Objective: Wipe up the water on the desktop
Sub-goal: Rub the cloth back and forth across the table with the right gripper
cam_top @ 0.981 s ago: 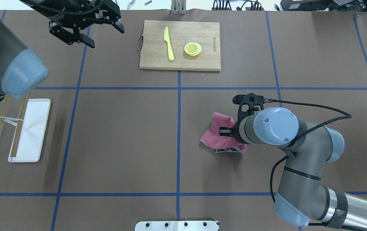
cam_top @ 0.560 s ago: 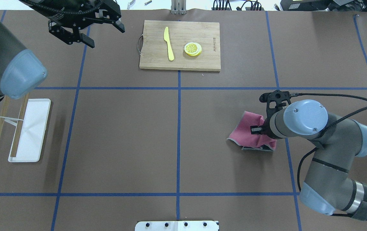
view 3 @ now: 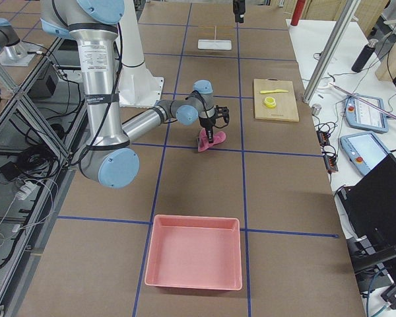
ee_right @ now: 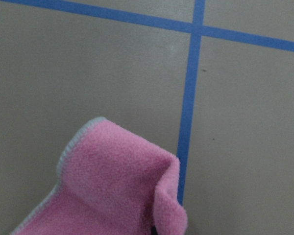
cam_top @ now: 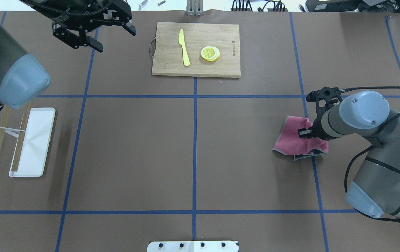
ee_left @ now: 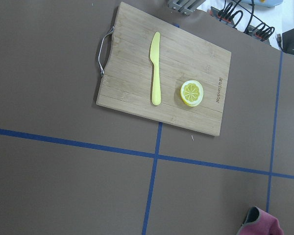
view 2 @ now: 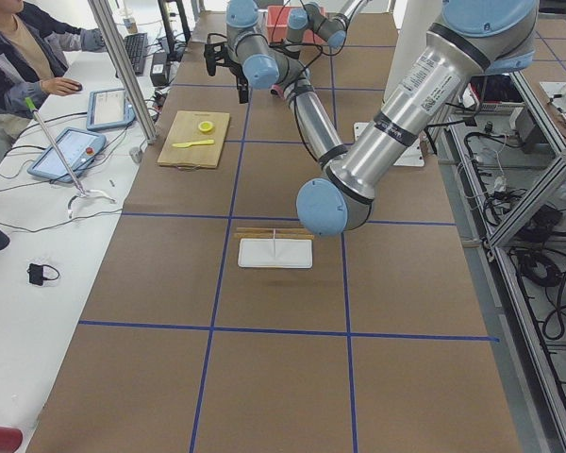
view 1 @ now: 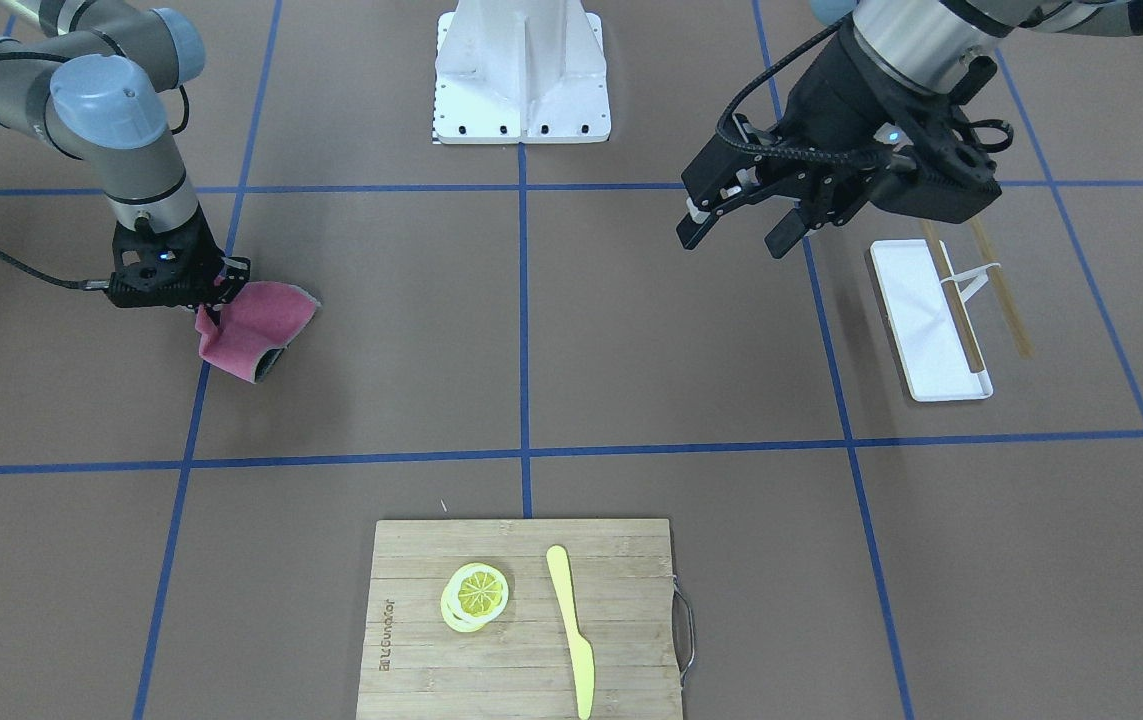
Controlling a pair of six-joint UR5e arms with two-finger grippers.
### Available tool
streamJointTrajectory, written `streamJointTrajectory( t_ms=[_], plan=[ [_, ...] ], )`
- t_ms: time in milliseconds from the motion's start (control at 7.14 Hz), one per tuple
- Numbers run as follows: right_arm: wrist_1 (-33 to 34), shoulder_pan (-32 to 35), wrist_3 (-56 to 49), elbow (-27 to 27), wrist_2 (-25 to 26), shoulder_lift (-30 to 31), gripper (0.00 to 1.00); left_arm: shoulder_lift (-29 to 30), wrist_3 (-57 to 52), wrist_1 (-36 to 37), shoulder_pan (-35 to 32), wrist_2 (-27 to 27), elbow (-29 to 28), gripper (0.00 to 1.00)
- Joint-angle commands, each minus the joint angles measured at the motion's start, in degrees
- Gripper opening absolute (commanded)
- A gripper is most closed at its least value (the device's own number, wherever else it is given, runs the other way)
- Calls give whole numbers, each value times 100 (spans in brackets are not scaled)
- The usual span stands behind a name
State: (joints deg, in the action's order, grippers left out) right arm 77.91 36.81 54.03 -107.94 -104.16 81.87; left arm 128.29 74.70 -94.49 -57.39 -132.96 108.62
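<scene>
Your right gripper [view 1: 216, 303] has dragged the cloth [cam_top: 292, 140] toward the desktop's [cam_top: 133, 147] right edge, fingers pinched shut on it; your left gripper [cam_top: 115, 39] hovers wide open near the far-left corner, holding nothing.

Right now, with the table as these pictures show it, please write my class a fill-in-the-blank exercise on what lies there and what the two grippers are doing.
1. The right gripper is shut on a cloth whose colour is ____.
2. On the cutting board, a yellow knife lies beside a slice of ____.
3. The left gripper hangs open above the desktop and holds ____.
4. The white tray lies on the robot's ____ side.

Missing words: pink; lemon; nothing; left.
</scene>
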Motion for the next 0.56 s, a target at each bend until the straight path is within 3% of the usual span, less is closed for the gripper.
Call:
streamJointTrajectory(
  t_ms=[0,420],
  plan=[
    [215,-251,552,472,1,-966,0,-15,1,0,-9,-2,19,96],
    [215,-805,1467,782,53,-1821,0,-15,-17,0,-9,7,2,96]
  ],
)
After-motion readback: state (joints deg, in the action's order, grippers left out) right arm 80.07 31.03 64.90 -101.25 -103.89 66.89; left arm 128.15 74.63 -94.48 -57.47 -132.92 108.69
